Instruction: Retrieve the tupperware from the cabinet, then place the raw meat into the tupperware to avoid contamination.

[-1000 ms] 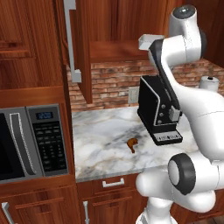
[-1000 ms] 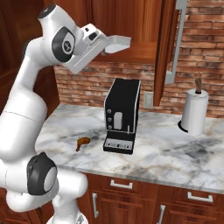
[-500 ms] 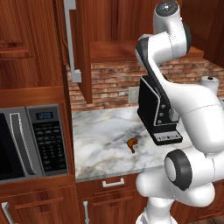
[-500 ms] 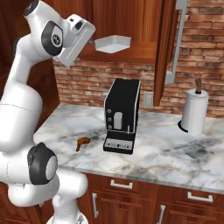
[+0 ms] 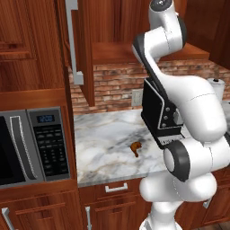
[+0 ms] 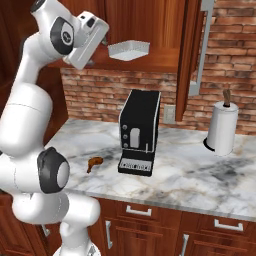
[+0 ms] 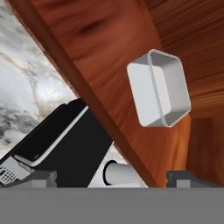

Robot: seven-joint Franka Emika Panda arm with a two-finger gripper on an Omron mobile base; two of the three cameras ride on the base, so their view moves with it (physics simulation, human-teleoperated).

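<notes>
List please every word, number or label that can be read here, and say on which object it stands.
None can be read.
Microwave display: bluish digits, too blurred to read.
Microwave keypad: button marks too small.
Coffee machine front: no legible text.
Tupperware: plain white, no label.

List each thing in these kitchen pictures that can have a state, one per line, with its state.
cabinet: door open.
tupperware: on the cabinet shelf, not held.
gripper: fingers apart, beside the tupperware, holding nothing.
raw meat: lying on the counter.
microwave: door shut.
drawers: shut.
</notes>
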